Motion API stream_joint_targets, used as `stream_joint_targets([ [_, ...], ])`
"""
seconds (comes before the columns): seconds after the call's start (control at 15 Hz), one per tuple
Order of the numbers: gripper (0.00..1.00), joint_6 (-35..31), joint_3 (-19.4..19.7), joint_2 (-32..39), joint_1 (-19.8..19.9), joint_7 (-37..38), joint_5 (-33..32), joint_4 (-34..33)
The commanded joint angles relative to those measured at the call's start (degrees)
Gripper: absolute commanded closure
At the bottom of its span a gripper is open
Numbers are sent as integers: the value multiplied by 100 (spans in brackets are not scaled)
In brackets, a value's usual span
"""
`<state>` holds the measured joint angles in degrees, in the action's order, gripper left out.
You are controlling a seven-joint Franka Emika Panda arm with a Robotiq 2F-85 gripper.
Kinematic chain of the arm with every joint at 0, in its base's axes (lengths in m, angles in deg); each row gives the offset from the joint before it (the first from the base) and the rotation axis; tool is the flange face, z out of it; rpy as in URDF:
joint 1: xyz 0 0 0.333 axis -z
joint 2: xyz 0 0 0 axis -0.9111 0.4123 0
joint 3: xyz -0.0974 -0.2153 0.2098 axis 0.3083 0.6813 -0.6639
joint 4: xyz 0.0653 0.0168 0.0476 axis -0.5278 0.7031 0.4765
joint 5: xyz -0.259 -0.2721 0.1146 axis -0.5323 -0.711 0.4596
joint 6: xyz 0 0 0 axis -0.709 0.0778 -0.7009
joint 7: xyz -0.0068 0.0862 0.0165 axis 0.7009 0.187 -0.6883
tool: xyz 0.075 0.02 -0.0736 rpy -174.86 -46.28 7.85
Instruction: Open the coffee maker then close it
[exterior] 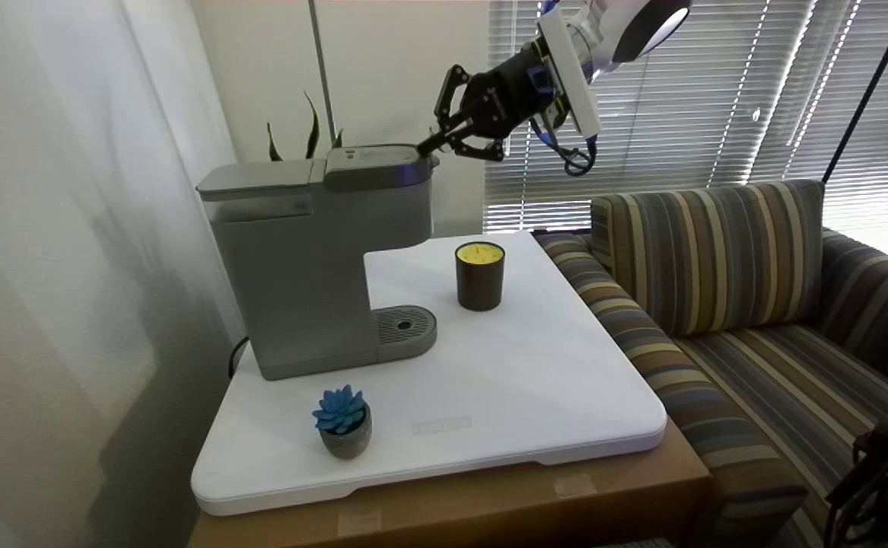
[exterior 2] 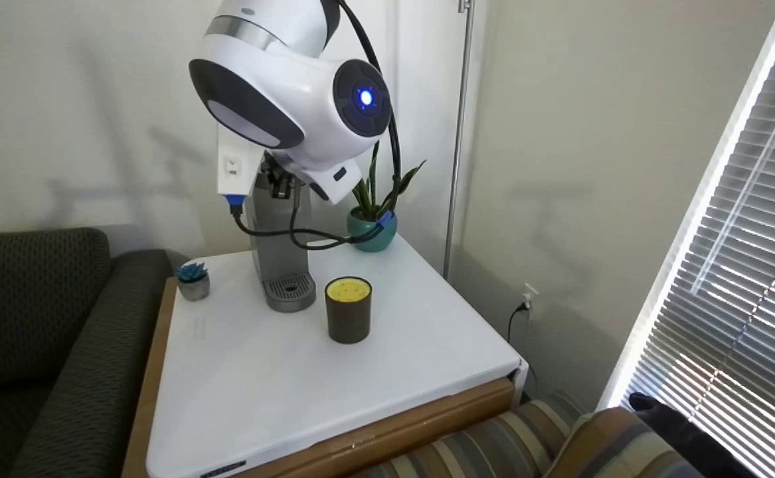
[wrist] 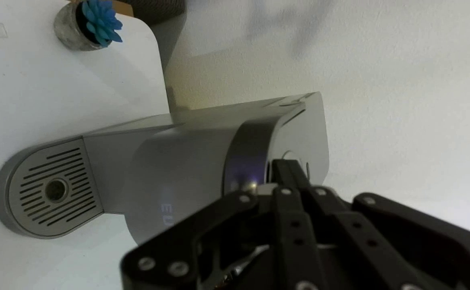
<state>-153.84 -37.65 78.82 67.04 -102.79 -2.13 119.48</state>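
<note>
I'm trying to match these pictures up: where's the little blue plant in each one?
In an exterior view: blue plant, low, left of centre.
In an exterior view: blue plant, left, just below mid-height.
In the wrist view: blue plant, top left.
Shared landmark: the slotted base of the grey coffee maker.

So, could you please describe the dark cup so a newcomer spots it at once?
On the white tabletop, find the grey coffee maker. The dark cup stands near but clear of its drip base; unlike the blue succulent, it has a yellow top.
</note>
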Motion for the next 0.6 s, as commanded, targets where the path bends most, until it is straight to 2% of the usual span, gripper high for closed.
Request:
stream_joint_targets([
  [0.0, 100, 47, -38, 289, 50, -108, -95, -201],
  [0.33, 100, 18, 7, 250, 38, -293, -305, -382],
  [0.53, 100, 31, 25, 197, 26, -353, -713, -596],
])
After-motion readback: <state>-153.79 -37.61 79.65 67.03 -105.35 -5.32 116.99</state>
